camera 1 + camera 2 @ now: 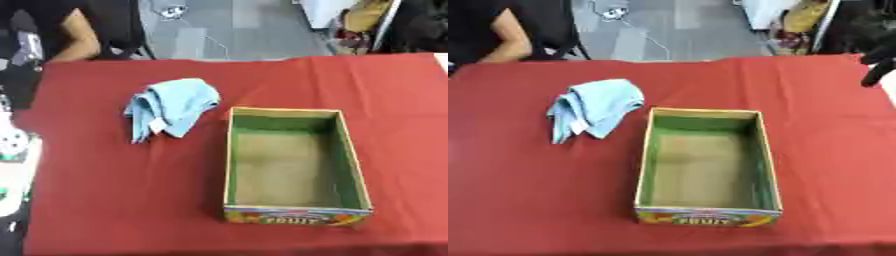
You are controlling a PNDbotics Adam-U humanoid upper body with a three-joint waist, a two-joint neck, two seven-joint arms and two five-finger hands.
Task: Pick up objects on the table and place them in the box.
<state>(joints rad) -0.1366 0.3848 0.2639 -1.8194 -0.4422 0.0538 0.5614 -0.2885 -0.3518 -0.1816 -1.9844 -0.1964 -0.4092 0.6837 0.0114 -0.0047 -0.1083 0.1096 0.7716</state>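
Observation:
A crumpled light blue cloth (171, 107) lies on the red tablecloth, left of and slightly behind the box. The cardboard box (350, 150) stands open-topped at centre right, with green inner walls, a brown floor and a colourful printed front; nothing lies inside it. In the right eye view a dark shape, my right hand (875, 67), hangs at the far right edge above the table's back right corner, well away from the cloth and the box. My left hand shows at the far left edge of the left eye view.
The red table (105, 200) fills most of the view. My left hand, a blurred white and black shape (12, 155), is past its left edge. A person's arm (80, 42) rests beyond the far left edge. Clutter stands on the floor behind.

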